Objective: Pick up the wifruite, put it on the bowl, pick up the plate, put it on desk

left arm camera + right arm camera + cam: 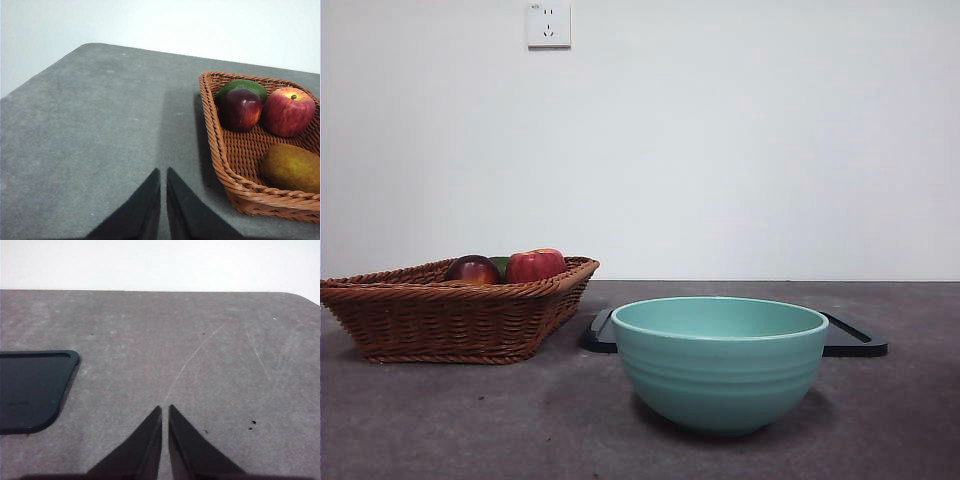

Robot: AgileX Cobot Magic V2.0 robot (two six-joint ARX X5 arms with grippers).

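The flat dark grey mottled desk [440, 420] is taking up most of both wrist views, and nothing is happening on it yet. Next in size, the woven brown wicker basket [450, 310] is sitting toward one side, with the deep teal-green ridged bowl [720, 365] standing in front, well apart from it and looking empty as far as the low angle shows. Behind the bowl a flat black rounded-corner plate [30, 390] is lying on the desk.

Inside the basket, the shiny red apple [289, 111] and the dark purple-red fruit [241, 109] are sitting side by side with a green fruit [243, 86] tucked behind them. The small brownish-orange matte wifruite [291, 167] is lying alone near the basket's closer wall, apart from the others.

The left gripper [163, 172] is hanging over bare desk just beside the basket, jaws pressed nearly together, holding nothing. The right gripper [165, 410] is waiting over open desk near the plate, jaws likewise together and empty.

So I'd say we're at the very start. For a clean pick, the left gripper should be opening wide first, coming down over the wifruite from above so the rim isn't getting clipped, and squeezing across its narrower middle since that rounded skin could be slipping out.
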